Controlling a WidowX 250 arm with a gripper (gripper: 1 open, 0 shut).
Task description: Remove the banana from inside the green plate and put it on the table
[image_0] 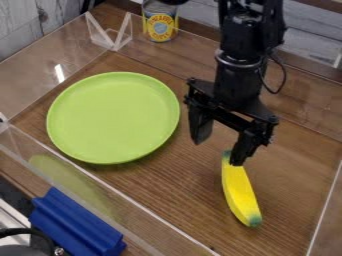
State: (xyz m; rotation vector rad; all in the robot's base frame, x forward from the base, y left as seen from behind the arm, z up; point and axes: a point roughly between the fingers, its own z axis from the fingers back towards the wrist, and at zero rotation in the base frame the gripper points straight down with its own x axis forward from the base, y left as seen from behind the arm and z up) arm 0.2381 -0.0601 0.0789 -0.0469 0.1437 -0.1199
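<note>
The yellow banana (241, 194) lies lengthwise on the brown wood table (160, 205), to the right of the green plate (114, 116) and clear of its rim. The plate holds nothing. My black gripper (221, 140) points straight down, open, with its two fingers spread wide just above the banana's far end. Nothing sits between the fingers, and the right fingertip hangs close over the banana's top end without gripping it.
Clear acrylic walls (40, 165) ring the tabletop. A blue block-like object (74, 228) sits at the front left corner. A yellow-labelled can (160, 24) stands at the back, beside a clear triangular stand (107, 32).
</note>
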